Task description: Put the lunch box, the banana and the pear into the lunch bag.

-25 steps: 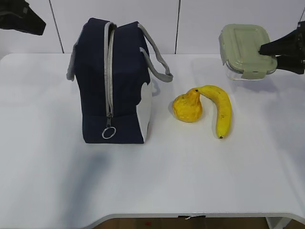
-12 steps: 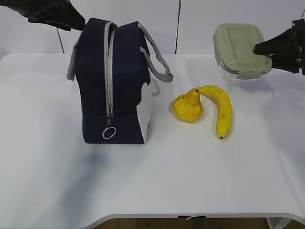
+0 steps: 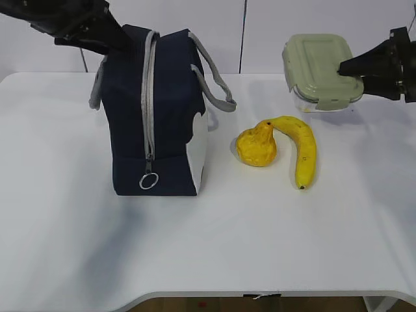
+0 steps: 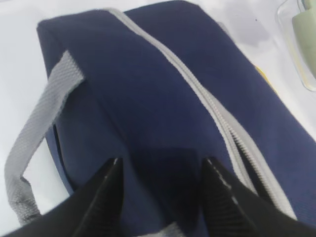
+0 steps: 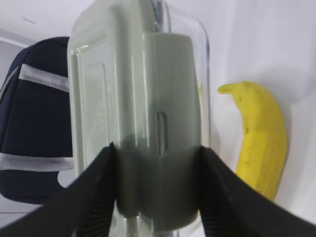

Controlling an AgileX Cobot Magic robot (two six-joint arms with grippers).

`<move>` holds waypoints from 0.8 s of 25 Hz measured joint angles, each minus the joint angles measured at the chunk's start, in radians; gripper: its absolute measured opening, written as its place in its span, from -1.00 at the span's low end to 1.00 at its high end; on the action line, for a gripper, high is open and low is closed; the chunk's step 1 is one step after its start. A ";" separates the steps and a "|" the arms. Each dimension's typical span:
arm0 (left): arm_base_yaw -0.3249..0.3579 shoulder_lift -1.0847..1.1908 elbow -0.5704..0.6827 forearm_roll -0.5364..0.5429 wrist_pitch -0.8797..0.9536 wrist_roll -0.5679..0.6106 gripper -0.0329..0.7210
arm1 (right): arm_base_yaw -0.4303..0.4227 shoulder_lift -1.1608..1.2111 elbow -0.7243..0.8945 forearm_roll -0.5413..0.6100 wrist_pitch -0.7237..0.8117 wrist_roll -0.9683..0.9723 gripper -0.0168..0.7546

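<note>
The navy lunch bag [image 3: 162, 110] stands upright at centre left, its grey zipper [image 3: 149, 97] running over the top and its ring pull [image 3: 148, 181] low on the front. My left gripper [image 3: 120, 40] is at the bag's top left edge. Its jaws stand open [image 4: 162, 162] over the navy fabric [image 4: 148, 98], left of the zipper. My right gripper [image 3: 343, 65] is shut on the lunch box [image 3: 318, 62], held tilted above the table at the back right, fingers either side of its lid clip [image 5: 157, 153]. The pear [image 3: 256, 146] and the banana [image 3: 303, 148] lie touching on the table.
Grey webbing handles hang off both sides of the bag [image 3: 214, 78] [image 4: 39, 128]. The white table [image 3: 214, 247] runs to its front edge below. A pale wall stands close behind the bag and the lunch box.
My left arm has swung right, from the far corner to the bag's top, and its jaws have widened. My right gripper has carried the lunch box slightly to the left.
</note>
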 joint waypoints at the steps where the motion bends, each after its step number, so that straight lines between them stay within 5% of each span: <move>1: 0.000 0.007 0.000 0.000 0.000 0.000 0.11 | 0.004 0.000 0.000 -0.001 0.000 0.000 -0.02; 20: 0.000 0.043 0.000 -0.045 -0.039 -0.062 0.36 | 0.012 0.000 0.000 -0.014 0.000 0.001 -0.02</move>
